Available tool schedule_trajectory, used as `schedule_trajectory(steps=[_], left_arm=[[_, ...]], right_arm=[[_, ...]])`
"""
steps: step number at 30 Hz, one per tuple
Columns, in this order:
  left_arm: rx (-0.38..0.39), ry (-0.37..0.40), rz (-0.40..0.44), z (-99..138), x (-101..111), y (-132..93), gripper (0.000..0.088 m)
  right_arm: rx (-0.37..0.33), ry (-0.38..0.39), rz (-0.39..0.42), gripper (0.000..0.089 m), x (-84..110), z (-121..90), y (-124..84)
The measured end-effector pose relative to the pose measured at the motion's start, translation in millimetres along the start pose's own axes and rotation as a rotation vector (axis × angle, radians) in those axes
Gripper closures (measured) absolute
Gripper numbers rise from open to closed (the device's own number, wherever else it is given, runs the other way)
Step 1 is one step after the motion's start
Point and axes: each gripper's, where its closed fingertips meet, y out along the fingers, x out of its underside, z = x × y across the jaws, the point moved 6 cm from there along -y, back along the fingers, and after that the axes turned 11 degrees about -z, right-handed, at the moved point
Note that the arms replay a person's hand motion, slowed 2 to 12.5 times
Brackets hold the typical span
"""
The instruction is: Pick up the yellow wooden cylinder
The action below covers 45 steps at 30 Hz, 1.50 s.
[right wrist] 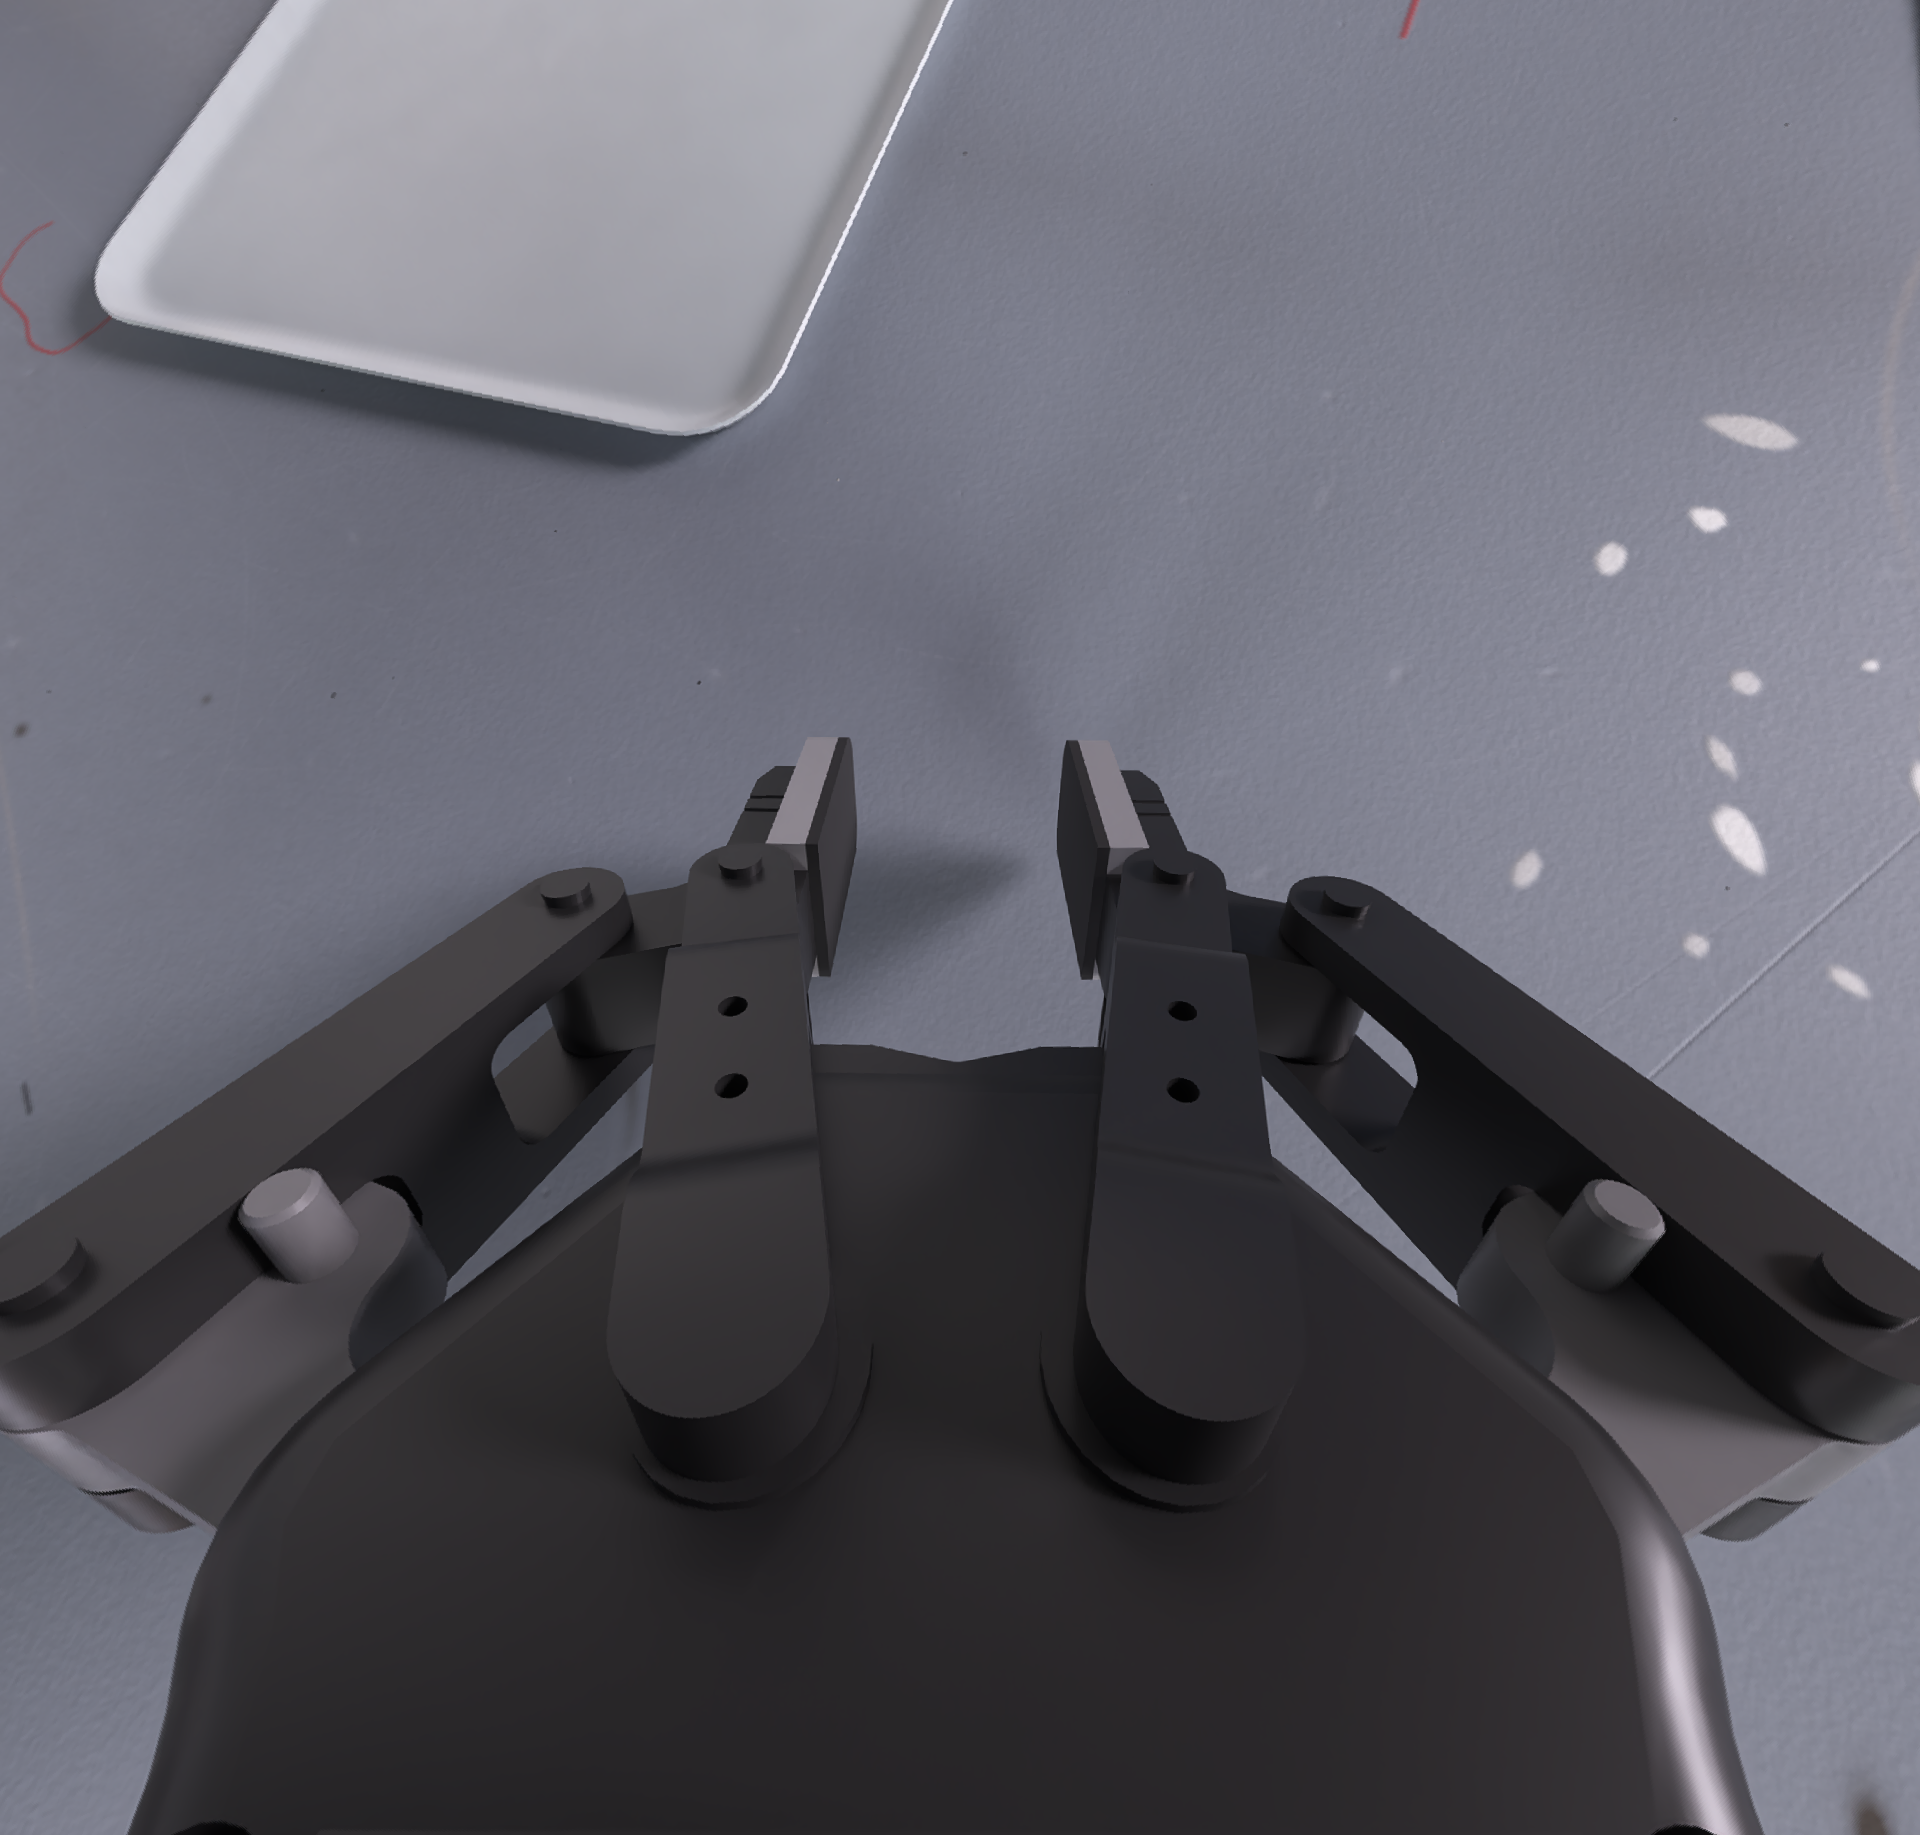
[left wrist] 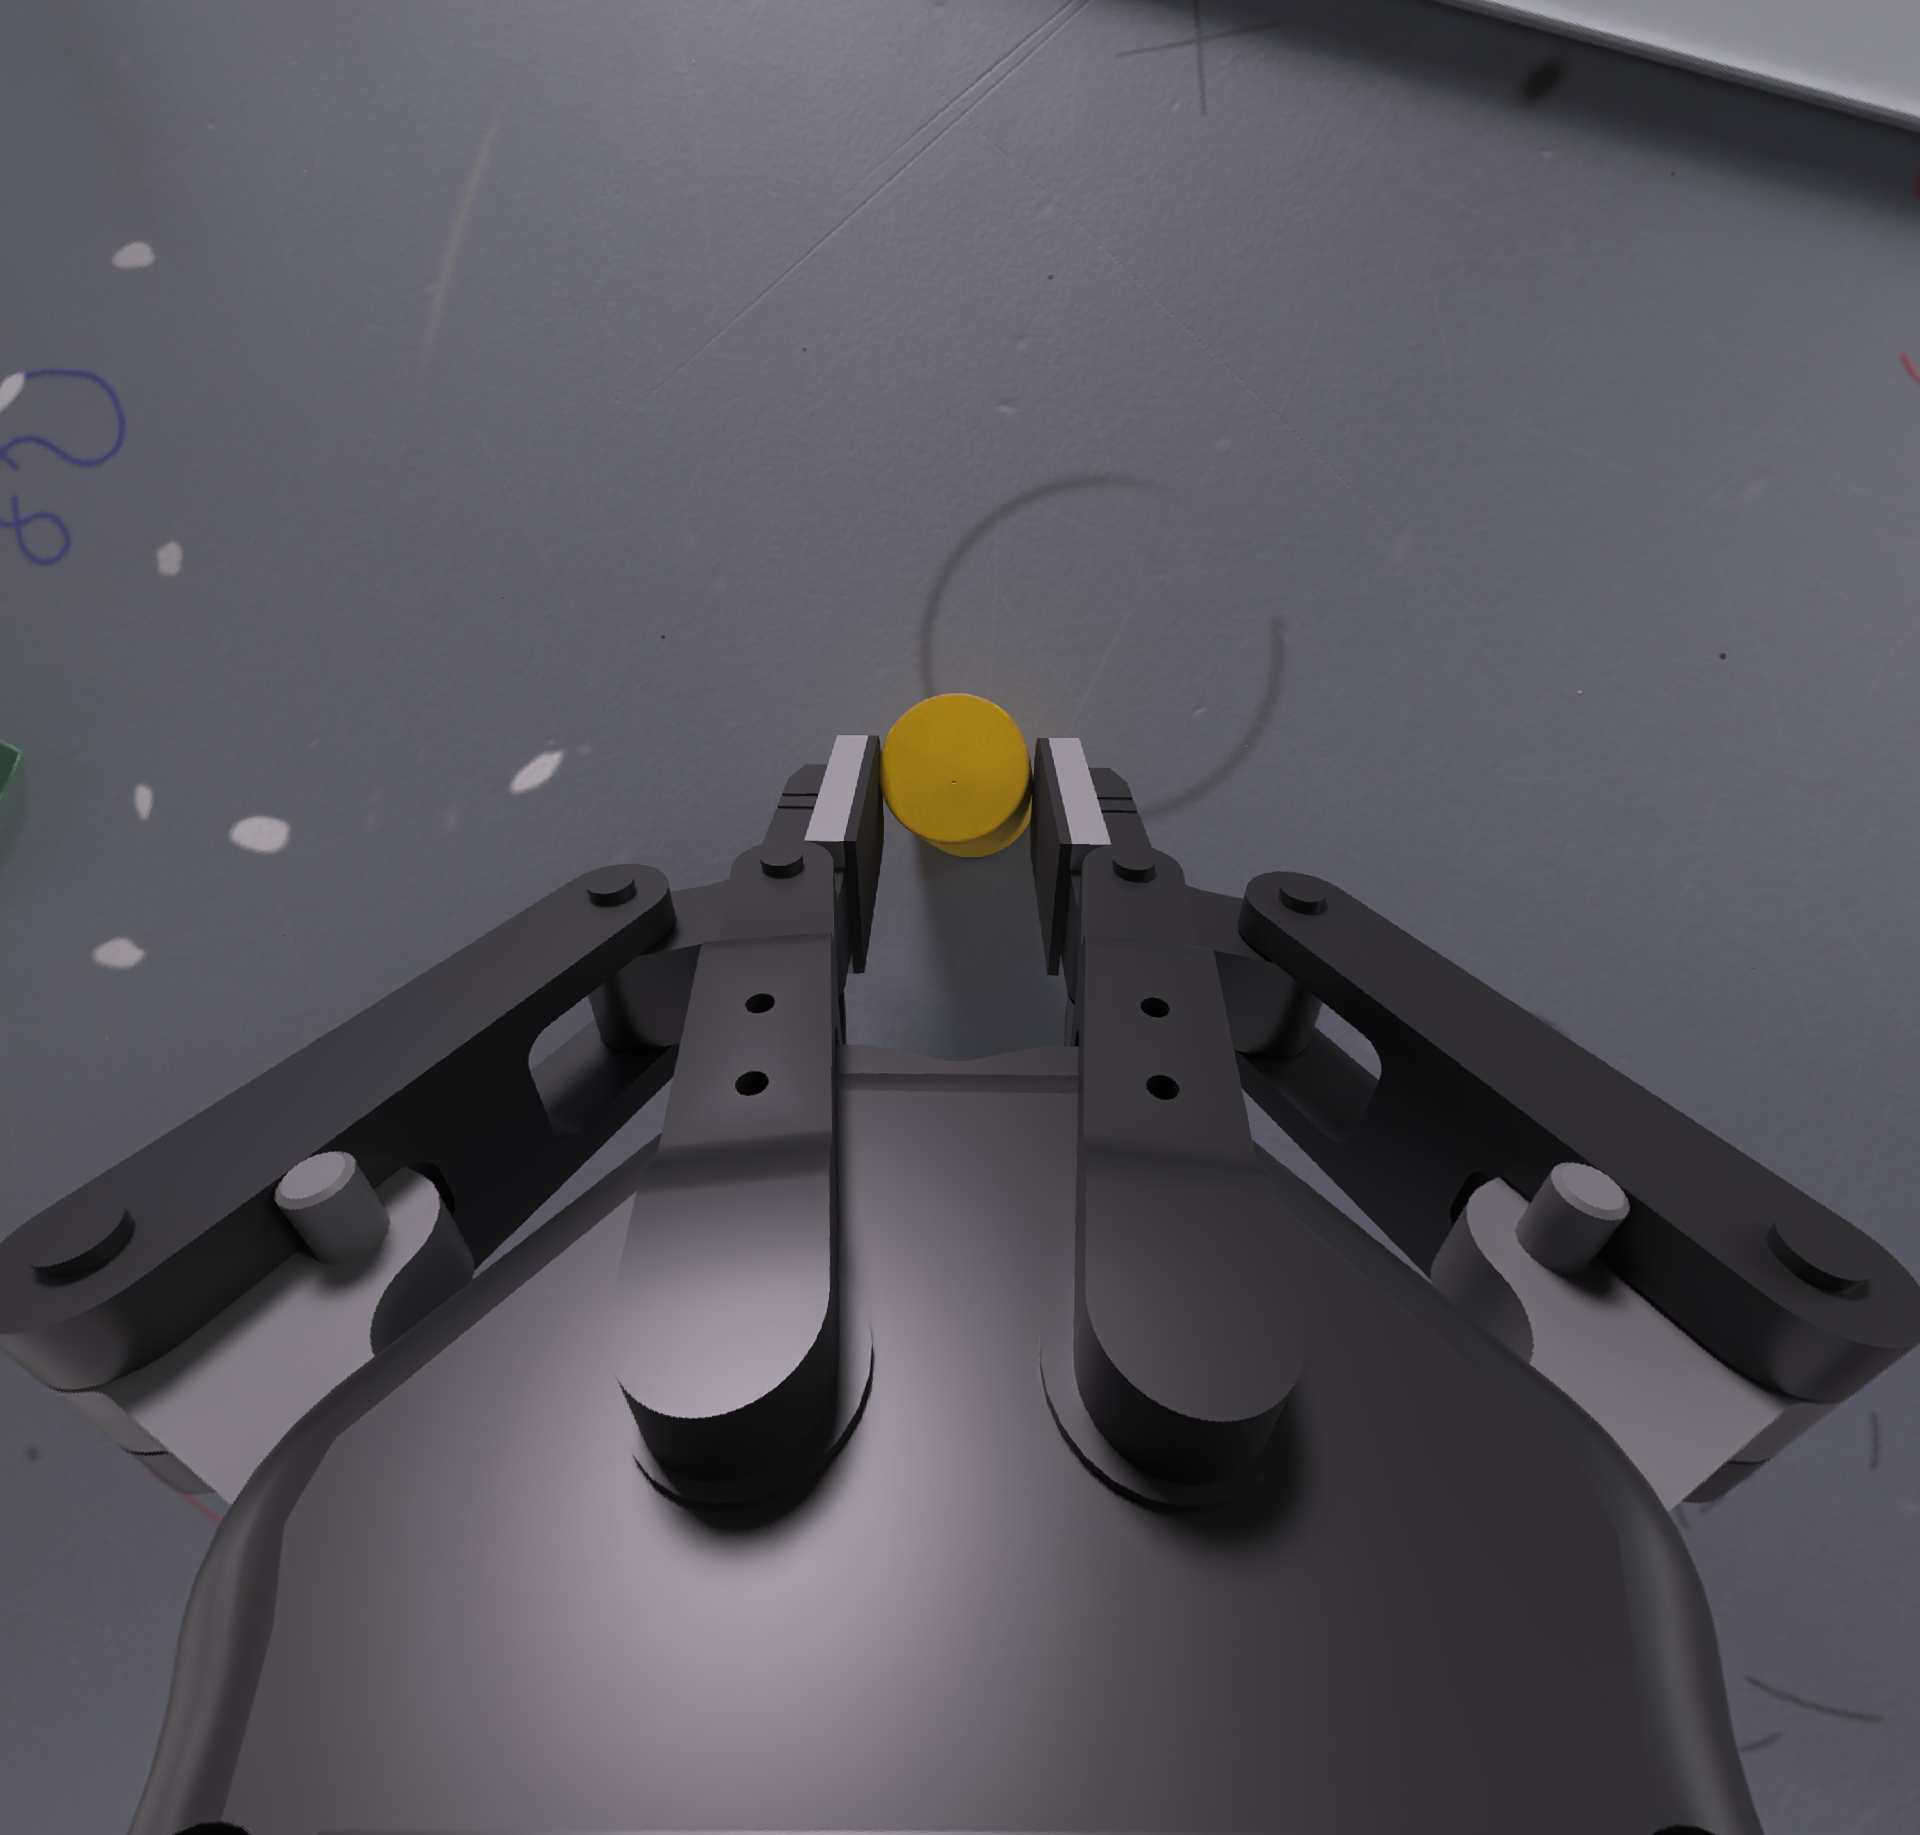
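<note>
The yellow wooden cylinder (left wrist: 956, 762) stands upright on the grey table, its round top facing me in the left wrist view. My left gripper (left wrist: 956, 783) is shut on it, with a pad pressed against each side near the fingertips. I cannot tell whether the cylinder is off the table. My right gripper (right wrist: 956, 793) is open and empty above bare table in the right wrist view. The cylinder does not show there.
A white tray (right wrist: 436, 372) lies at the upper left of the right wrist view, and its edge (left wrist: 1558, 9) crosses the top right of the left wrist view. A green object (left wrist: 8, 798) shows at the left edge. The grey table (left wrist: 1351, 383) bears scratches and white flecks.
</note>
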Motion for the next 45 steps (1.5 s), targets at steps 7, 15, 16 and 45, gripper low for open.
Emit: schedule_trajectory(steps=[7, 15, 16, 45], left_arm=[[0.007, -0.012, 0.002, 0, 1, 0, 0.062], [0.015, -0.032, 0.012, -2, 2, -3, 0.062], [0.019, -0.036, 0.015, -2, 2, -3, 0.062], [0.227, -0.204, 0.2, -3, -4, -29, 0.062]], right_arm=[[-0.001, 0.0, 0.0, 0.0534, 0.0, 0, 0], [-0.002, 0.0, 0.0, 0.0533, 0.0, 0, 0], [-0.003, 0.0, 0.001, 0.0533, 0.0, 0, 0], [-0.008, 0.002, 0.001, 0.0533, 0.0, 0, 0]])
